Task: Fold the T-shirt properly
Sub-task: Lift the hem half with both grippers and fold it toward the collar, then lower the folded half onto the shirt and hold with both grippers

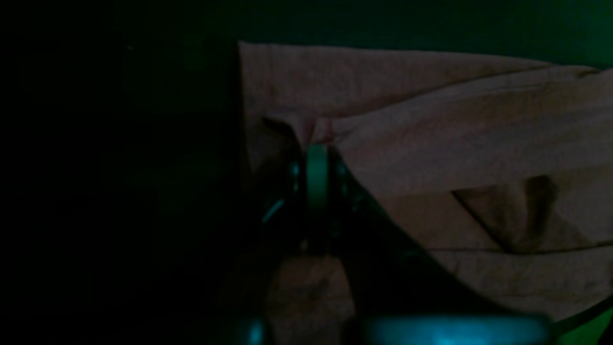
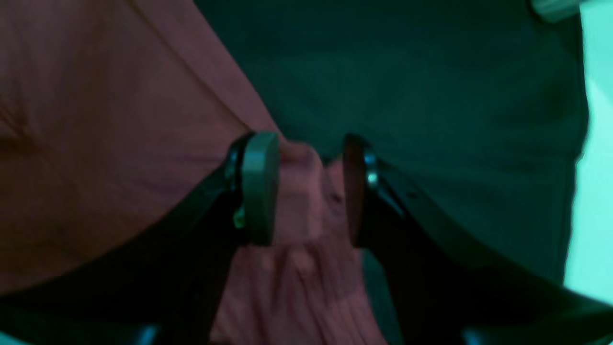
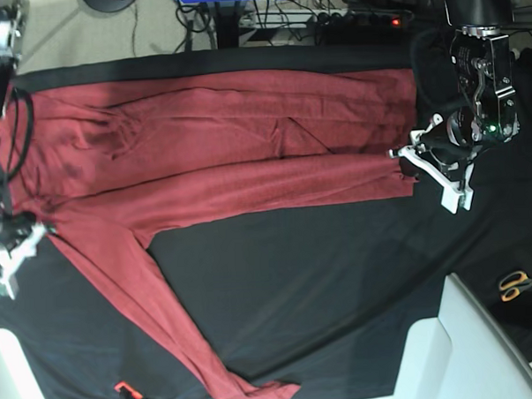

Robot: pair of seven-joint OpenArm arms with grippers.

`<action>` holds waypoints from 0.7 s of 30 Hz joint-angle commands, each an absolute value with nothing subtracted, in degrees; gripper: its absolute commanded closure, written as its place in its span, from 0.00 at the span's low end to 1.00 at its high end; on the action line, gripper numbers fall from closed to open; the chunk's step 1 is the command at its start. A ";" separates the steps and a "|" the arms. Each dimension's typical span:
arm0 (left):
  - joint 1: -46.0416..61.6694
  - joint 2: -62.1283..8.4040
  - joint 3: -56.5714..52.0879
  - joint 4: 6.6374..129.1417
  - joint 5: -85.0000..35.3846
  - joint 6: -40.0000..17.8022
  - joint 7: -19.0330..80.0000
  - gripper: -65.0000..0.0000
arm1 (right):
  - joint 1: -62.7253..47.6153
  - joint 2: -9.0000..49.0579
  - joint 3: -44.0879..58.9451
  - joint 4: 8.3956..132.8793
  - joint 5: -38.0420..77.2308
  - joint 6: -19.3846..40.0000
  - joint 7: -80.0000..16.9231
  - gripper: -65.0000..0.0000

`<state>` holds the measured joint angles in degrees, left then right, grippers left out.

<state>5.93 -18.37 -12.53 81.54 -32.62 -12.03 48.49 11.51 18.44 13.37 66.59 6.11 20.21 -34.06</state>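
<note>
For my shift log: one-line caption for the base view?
Both grippers are at opposite ends of the red T-shirt spread on black cloth.

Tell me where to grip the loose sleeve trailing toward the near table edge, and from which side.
Take the sleeve near its cuff, the free end, likely coming straight down from above. It lies flat and diagonal on the black table cloth, so a pinch across its narrow width should gather the thin fabric. The right gripper sits nearest its shoulder end; the left gripper is already shut on the T-shirt.
</note>
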 commanded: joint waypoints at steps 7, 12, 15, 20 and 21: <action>5.14 -19.12 -12.79 82.15 -33.01 -12.00 47.69 1.00 | 23.16 19.56 3.30 48.40 6.29 20.00 -30.73 0.66; 5.14 -19.12 -12.88 82.07 -33.01 -12.00 47.69 1.00 | 25.71 19.56 0.31 39.87 6.29 20.00 -26.95 0.42; 5.14 -19.12 -12.97 82.07 -33.01 -12.00 47.69 1.00 | 25.71 19.56 0.31 38.81 6.29 20.00 -23.96 0.32; 5.14 -19.12 -13.05 82.07 -33.01 -12.00 47.69 1.00 | 25.71 19.65 0.22 34.68 6.29 20.00 -20.09 0.32; 5.14 -19.12 -13.05 82.07 -33.01 -12.00 47.69 1.00 | 25.71 19.65 0.22 34.07 6.29 20.00 -19.47 0.32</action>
